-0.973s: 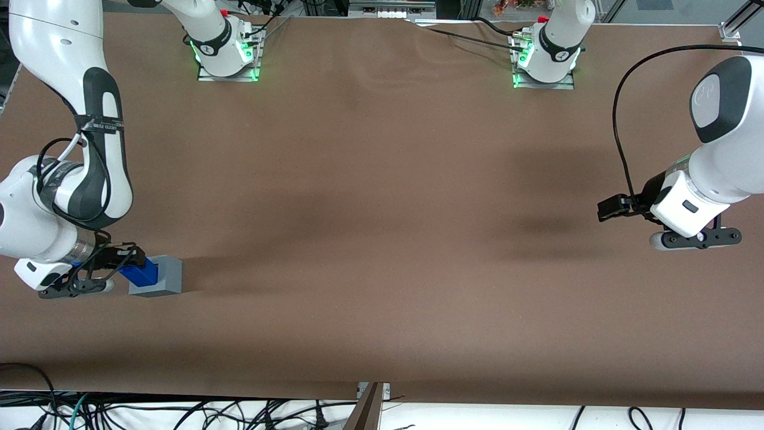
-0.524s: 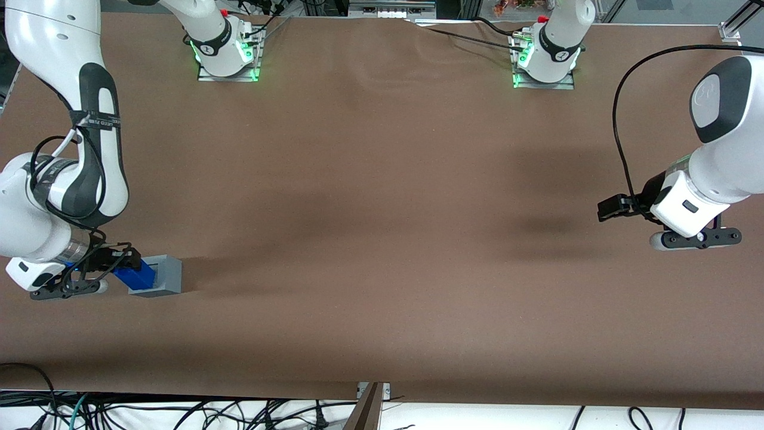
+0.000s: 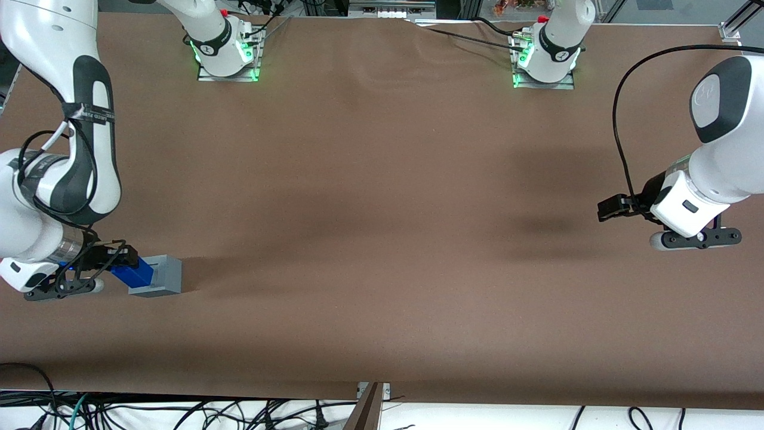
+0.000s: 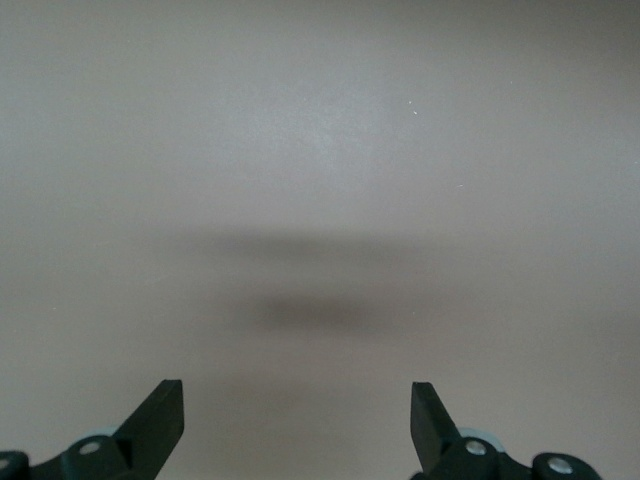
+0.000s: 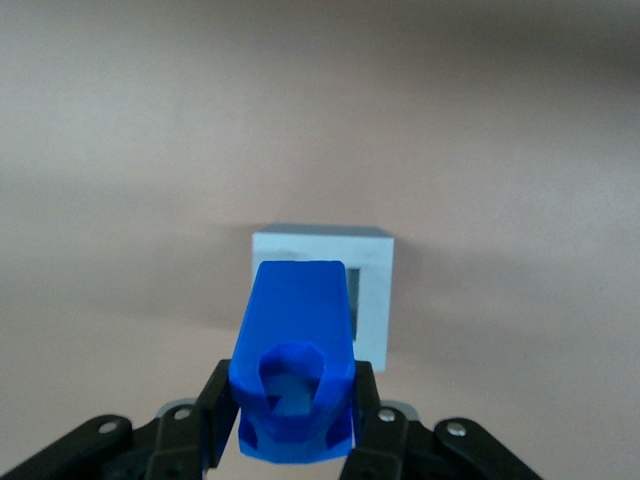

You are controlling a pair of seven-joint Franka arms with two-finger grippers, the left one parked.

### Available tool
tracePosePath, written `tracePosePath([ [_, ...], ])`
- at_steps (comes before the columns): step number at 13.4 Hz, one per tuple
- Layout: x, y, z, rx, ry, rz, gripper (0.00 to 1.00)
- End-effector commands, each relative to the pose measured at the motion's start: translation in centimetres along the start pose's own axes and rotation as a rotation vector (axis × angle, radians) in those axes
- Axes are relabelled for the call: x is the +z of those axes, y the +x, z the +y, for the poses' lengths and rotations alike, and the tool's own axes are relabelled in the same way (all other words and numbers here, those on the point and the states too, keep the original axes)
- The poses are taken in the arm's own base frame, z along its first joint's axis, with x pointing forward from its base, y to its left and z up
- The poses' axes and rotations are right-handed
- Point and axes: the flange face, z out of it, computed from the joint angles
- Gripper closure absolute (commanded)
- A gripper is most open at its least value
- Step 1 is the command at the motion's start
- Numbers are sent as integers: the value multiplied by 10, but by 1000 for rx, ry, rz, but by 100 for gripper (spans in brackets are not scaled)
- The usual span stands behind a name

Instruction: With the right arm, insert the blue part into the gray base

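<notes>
At the working arm's end of the bench [image 3: 382, 239], the blue part [image 3: 134, 273] is pinched between the fingers of the end effector [image 3: 106, 261], which close on it from both sides. In the right wrist view the blue part [image 5: 293, 365] projects forward from between the two black fingers [image 5: 365, 405], its hollow faceted end facing the camera and its other end reaching toward the gray base [image 5: 370, 290]. The dark square recess of the base shows just past the part's tip, partly covered by it; the tip has not entered the recess.

In the front view the gray base [image 3: 164, 276] sits on the bench with the blue part held well above it. The right arm [image 3: 57, 149] comes down steeply from above, its black forearm panel and lettered strap upright, then bends at the wrist so the end effector points straight down, well above the bench, over the base.
</notes>
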Motion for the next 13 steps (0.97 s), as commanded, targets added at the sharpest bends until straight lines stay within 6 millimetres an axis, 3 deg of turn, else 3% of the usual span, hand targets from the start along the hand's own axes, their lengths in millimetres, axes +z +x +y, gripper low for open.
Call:
tracePosePath([
  [1,-10,0,2,-27,-10,-33,80],
  [3,-1,-2,1,-39,-23,-70,81],
  [7,35,-8,-1,-38,-4,-177,81],
  [13,18,-2,0,-73,-55,-163,81],
])
